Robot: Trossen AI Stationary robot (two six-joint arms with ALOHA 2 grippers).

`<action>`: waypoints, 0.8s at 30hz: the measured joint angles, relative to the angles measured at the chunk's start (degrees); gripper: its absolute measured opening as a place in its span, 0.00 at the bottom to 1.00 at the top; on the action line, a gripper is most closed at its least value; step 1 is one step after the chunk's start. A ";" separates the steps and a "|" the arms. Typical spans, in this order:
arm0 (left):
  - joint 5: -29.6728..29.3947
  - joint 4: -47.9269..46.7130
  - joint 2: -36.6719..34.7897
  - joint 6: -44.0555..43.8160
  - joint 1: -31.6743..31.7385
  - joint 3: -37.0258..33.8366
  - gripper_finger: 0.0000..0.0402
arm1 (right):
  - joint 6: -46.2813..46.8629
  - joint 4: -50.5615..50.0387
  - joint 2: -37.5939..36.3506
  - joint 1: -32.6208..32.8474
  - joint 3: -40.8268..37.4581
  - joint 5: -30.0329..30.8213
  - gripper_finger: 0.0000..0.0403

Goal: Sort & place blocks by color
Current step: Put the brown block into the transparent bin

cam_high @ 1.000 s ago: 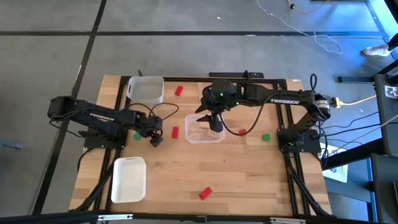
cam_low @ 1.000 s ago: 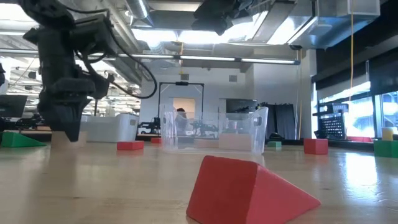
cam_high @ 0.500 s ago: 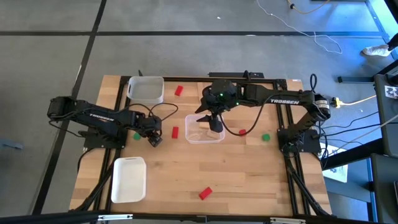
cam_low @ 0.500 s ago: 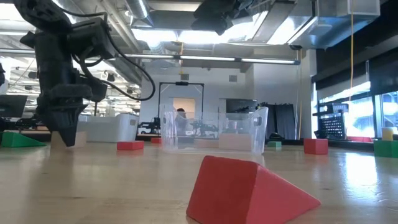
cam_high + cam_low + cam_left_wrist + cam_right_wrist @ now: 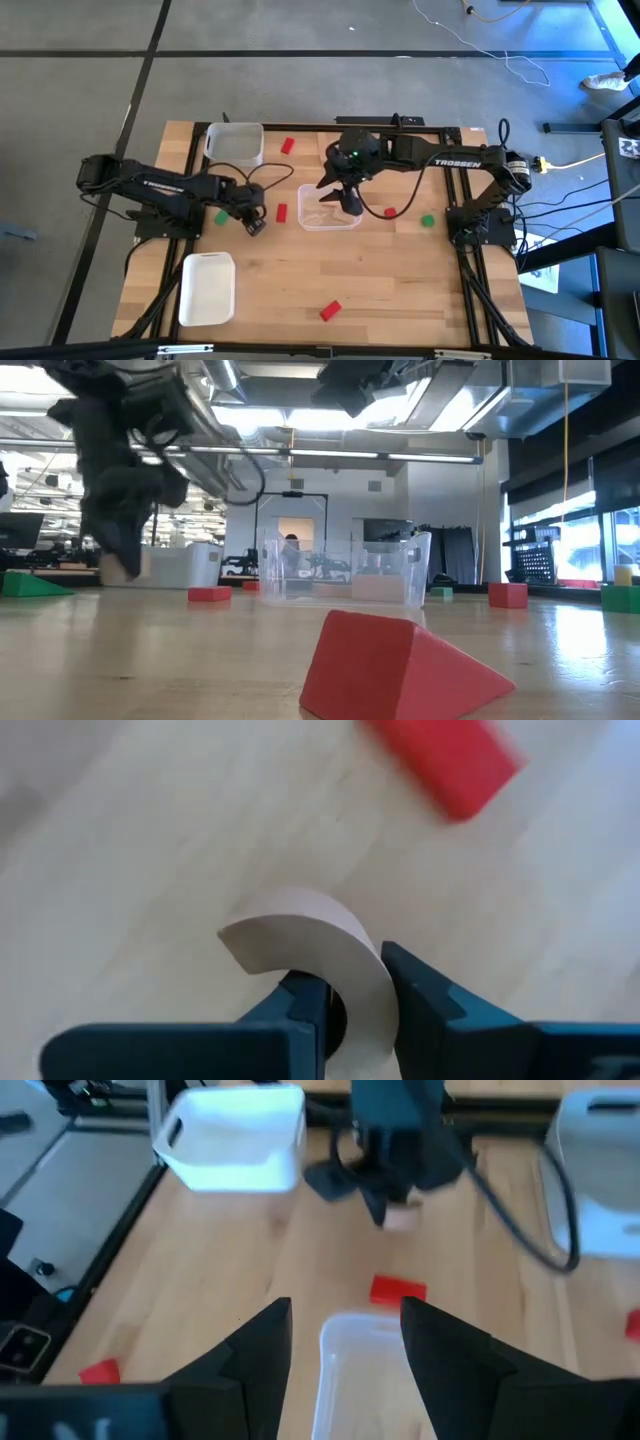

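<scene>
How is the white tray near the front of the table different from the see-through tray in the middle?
The white tray is solid white, while the clear tray is see-through. The white tray lies at the front left with no arm over it; the clear tray sits mid-table with the right gripper open above it. The white tray looks longer. Both sit on the wooden table.

Table centre: clear tray (image 5: 329,207)
Left gripper (image 5: 254,223): at 9 o'clock of that tray, gripping a curved block (image 5: 305,952)
Right gripper (image 5: 347,205): over the tray's 12 o'clock rim
Tray (image 5: 235,144): at 10 o'clock
Tray (image 5: 207,288): at 8 o'clock
Wedge block (image 5: 330,310): at 6 o'clock
</scene>
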 joint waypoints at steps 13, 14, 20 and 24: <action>-0.71 -7.30 1.02 15.09 0.02 21.17 0.16 | 3.45 -18.80 0.04 -0.17 0.00 7.12 0.47; -0.83 -7.30 1.79 16.45 0.05 22.25 0.16 | 3.48 -19.62 0.04 -0.16 0.00 7.30 0.47; -0.50 -7.47 9.42 22.43 1.45 28.09 0.16 | 5.01 -23.58 0.00 -0.16 0.00 8.01 0.47; -0.28 -5.12 15.45 26.14 2.59 31.66 0.16 | 6.12 -24.75 -1.38 -0.16 -0.02 9.16 0.47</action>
